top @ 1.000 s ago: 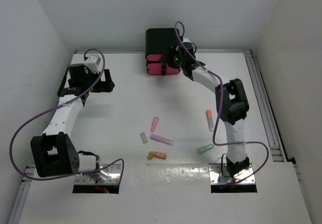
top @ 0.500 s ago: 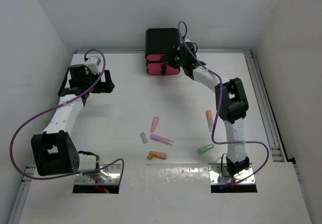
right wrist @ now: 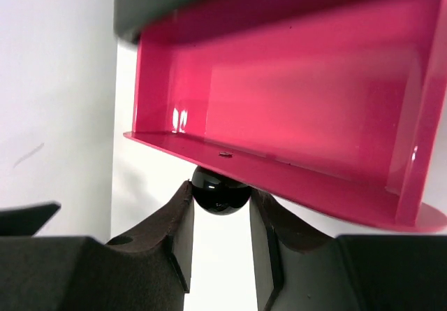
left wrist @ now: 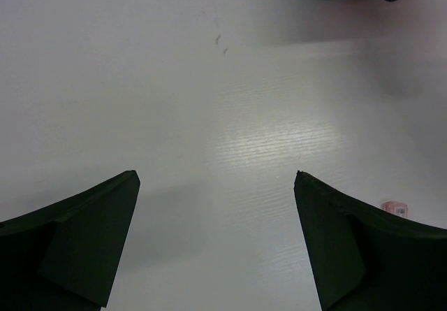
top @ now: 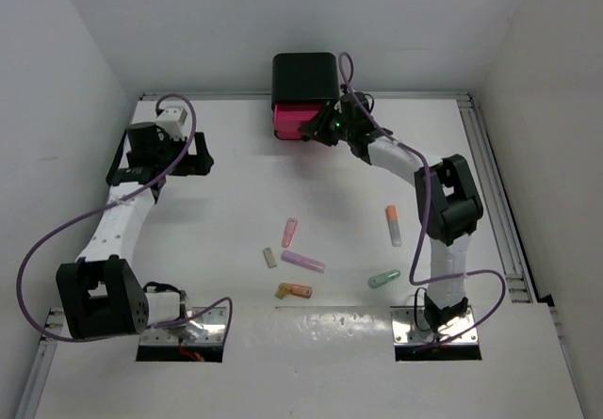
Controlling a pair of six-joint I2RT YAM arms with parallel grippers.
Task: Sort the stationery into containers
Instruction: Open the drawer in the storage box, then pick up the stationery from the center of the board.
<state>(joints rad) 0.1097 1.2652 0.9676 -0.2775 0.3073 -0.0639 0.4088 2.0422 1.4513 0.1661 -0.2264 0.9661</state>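
Broadly, we see a white table (top: 236, 184) with a black box (top: 305, 80) standing at its twelve o'clock edge. From the foot of the box a pink drawer (top: 290, 118) stands out toward six o'clock, its pink inside showing in the right wrist view. The left gripper (top: 196, 160) hangs over the table at about ten o'clock, well apart from the box, its fingers spread wide above bare tabletop. The right gripper (top: 320, 129) sits at the drawer's front. The stationery lies loose toward six o'clock, well apart from the drawer. We count a purple stick (top: 302, 262) with a pink stick (top: 289, 232) at its eleven o'clock, a beige stick (top: 269, 257) just beside it at nine o'clock and an orange stick (top: 296, 291) at six o'clock. An orange-and-white stick (top: 393, 224) and a green stick (top: 382, 278) lie farther off toward three and four o'clock. Smallest, the dark round knob (right wrist: 220, 189) on the drawer front is clamped between the right gripper's fingers.
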